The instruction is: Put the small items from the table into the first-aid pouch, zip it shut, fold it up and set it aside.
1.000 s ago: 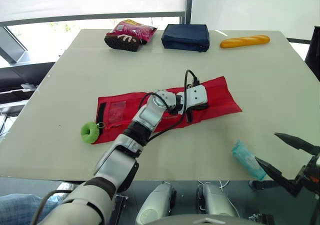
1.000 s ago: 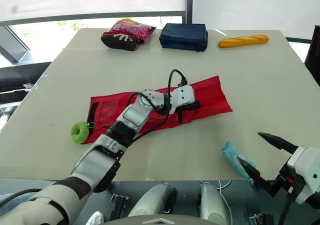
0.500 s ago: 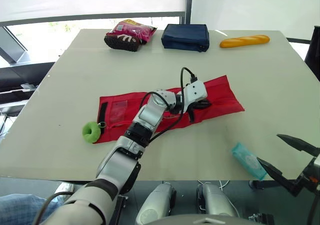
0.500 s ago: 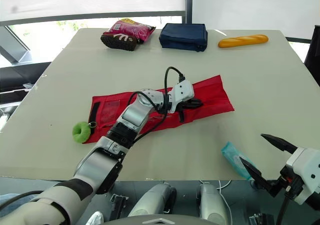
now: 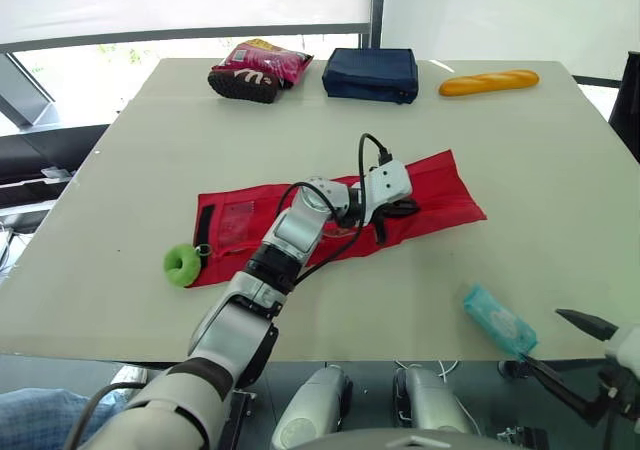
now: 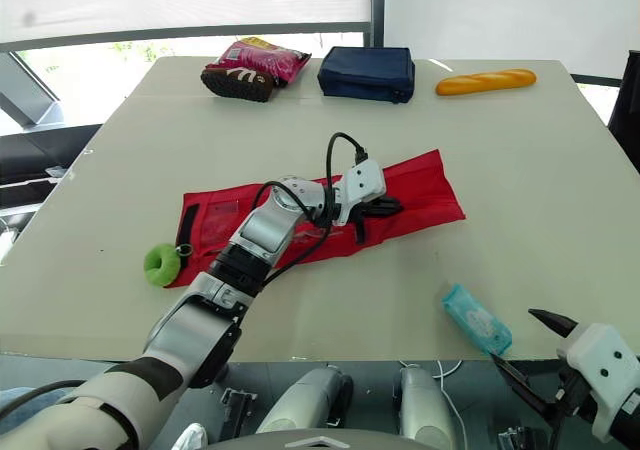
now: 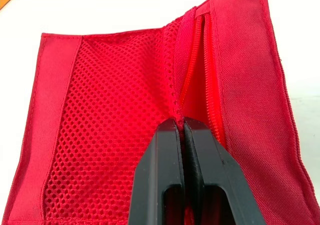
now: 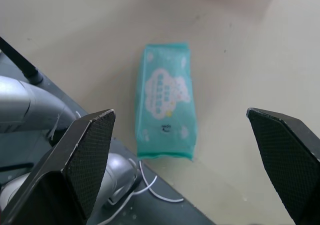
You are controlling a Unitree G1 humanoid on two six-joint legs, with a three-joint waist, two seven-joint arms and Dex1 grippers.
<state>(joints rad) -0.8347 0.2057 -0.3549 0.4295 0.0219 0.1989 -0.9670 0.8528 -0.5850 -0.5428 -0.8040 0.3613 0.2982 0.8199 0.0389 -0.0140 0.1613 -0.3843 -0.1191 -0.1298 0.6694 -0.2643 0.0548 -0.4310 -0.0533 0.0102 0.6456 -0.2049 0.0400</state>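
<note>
Your left jaws are closed, pinching the first-aid pouch (image 5: 445, 185) at the edge of its mesh pocket, right beside the zip (image 7: 192, 75); the pouch lies unfolded across the middle of the surface (image 5: 560, 170), running from about 8 o'clock to 2 o'clock. Your right jaws hang wide open and empty at roughly 5 o'clock from the pouch, just off the near edge; the wipes packet (image 8: 165, 100) sits below and between them, at the very rim of the surface and well apart from the pouch.

The rim is your main risk, I judge; come down a little off-line and one finger may shove the packet over the edge rather than close on it. The packet looks soft and slick; a shallow grip could let it squirt out. Your left pinch looks thin; if it slips, the pocket mouth may fall shut before the packet arrives; pull too hard and the whole pouch could slide, dragging the green ring (image 5: 181, 266) at its 8 o'clock end. The snack bag (image 5: 260, 68), navy case (image 5: 372, 73) and baguette (image 5: 490, 82) at 12 o'clock look safely out of reach.
</note>
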